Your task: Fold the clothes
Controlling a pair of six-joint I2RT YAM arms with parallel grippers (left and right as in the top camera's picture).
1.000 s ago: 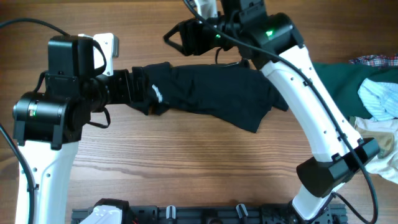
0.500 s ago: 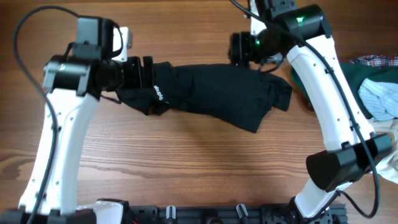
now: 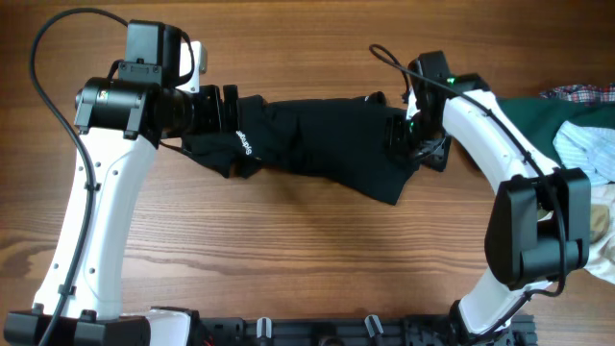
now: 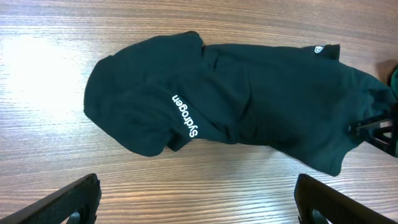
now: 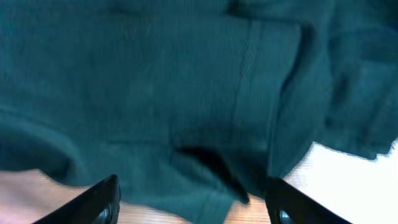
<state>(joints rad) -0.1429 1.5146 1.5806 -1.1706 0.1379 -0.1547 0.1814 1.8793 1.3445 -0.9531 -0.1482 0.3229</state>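
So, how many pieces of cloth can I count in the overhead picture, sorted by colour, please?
Black: 1, the black shirt
Dark green: 1, the dark green garment
Light blue and white: 1, the light-blue cloth
Plaid: 1, the plaid cloth
Cream: 1, the cream cloth
Total: 5; the pile at the right edge is cut off.

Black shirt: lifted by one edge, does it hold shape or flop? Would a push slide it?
Likely floppy: the black shirt lies bunched in soft folds, so a one-edge lift should leave the rest hanging. Probably light; the right wrist view shows thin knit. A push would likely wrinkle it rather than slide it whole over the wooden table.
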